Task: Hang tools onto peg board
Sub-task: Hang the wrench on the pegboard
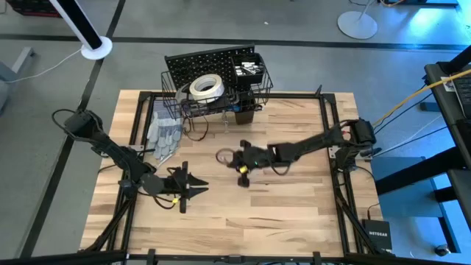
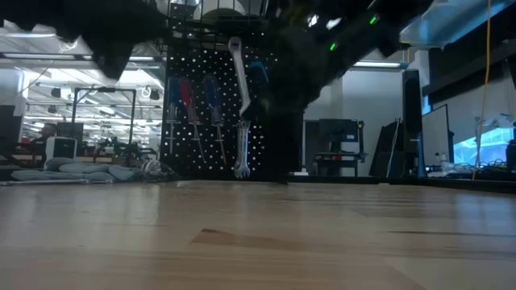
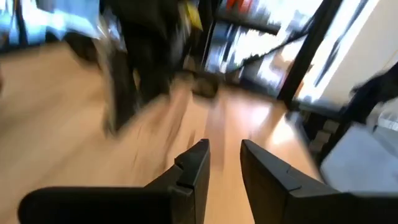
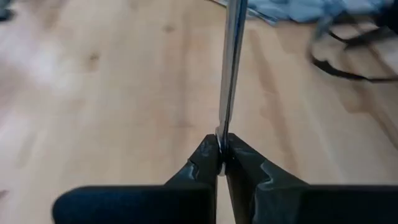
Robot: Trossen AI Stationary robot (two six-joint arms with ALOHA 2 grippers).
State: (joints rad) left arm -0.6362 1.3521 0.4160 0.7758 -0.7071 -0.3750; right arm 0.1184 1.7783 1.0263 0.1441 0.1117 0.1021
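Observation:
My right gripper [image 4: 221,155] is shut on a silver wrench [image 4: 231,74] over the table's middle [image 1: 234,157], in front of the black peg board [image 2: 210,113]. On the board hang another silver wrench [image 2: 240,149] and red- and blue-handled screwdrivers [image 2: 189,101]. A white tape roll [image 1: 207,87] lies in the board's wire basket [image 1: 184,103]. My left gripper [image 3: 224,152] stands open with nothing between its fingers, over the near left of the table [image 1: 199,188]. My right gripper pinches the wrench's flat shaft [image 4: 222,138] between its two fingertips, near one end. The wrench stands up across the fingers, at an angle to them. It is lifted clear of the table and slants upward, its free end [image 2: 235,44] high.
Grey gloves [image 1: 163,136] lie on the table left of the peg board. A black square cup [image 1: 246,112] sits at the board's foot. A dark cable loop [image 4: 348,62] lies on the wood near the board. Bare wood spreads along the table's near half [image 1: 250,221].

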